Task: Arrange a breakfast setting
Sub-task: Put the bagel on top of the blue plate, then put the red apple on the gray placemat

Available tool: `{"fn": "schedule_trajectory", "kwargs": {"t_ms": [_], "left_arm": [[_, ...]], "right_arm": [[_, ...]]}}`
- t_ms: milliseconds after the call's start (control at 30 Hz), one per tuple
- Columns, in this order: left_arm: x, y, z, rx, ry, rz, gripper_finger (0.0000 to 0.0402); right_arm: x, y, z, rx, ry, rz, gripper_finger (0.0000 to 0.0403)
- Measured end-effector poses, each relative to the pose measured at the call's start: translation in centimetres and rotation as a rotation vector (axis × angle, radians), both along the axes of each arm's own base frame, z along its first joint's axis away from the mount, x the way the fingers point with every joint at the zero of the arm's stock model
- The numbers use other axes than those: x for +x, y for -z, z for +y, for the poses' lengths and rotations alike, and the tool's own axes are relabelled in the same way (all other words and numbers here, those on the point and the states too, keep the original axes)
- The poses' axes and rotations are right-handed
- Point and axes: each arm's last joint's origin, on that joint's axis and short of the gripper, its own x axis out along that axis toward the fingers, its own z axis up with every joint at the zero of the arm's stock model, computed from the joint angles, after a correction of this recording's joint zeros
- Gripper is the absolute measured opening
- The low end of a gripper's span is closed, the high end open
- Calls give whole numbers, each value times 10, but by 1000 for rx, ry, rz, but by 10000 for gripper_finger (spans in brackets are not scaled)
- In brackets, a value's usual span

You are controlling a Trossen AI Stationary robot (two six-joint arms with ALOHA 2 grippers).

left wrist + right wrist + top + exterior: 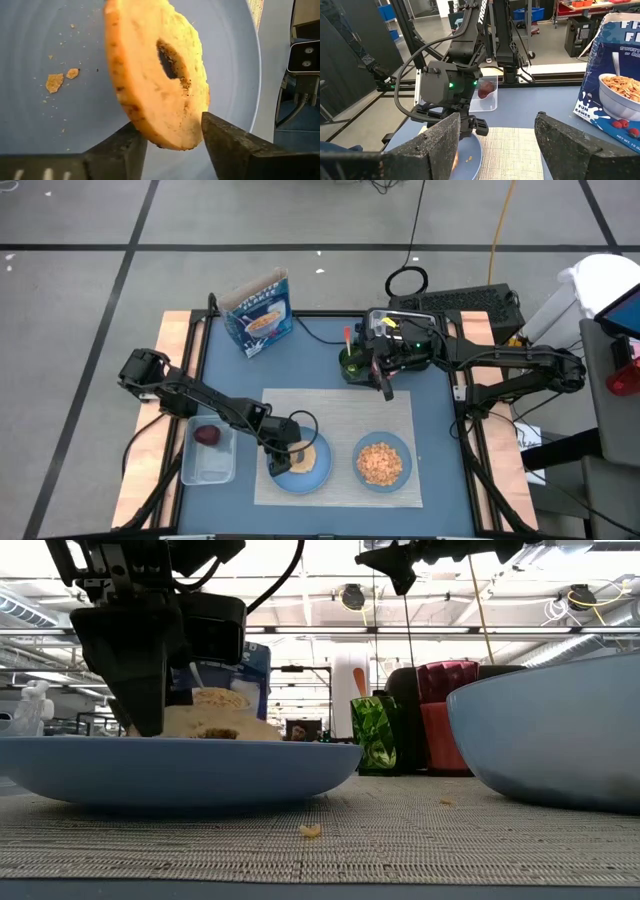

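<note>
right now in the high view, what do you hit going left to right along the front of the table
clear plastic tub with the small dark-red fruit → light-blue plate with the bagel under the left gripper → light-blue bowl of cereal

Overhead view looks straight down; you see the whole tabletop and both arms. Low view sits at placemat level, very near the plate, facing the room behind. Left wrist view is pressed close over the bagel on that same plate. Right wrist view faces across toward the left arm, sharing plate and cereal box with the overhead.
</note>
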Motion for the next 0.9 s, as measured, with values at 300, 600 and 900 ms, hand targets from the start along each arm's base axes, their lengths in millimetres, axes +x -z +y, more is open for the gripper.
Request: {"fn": "schedule_trajectory", "kwargs": {"t_ms": [300,600,900], "left_arm": [[-1,1,0,3,2,9,250],[-5,3,8,-32,4,92,253],[-4,-6,22,-148,19,108,253]], "right_arm": [[0,0,0,0,0,0,247],[0,0,0,0,0,0,247],[0,0,0,0,0,0,247]]}}
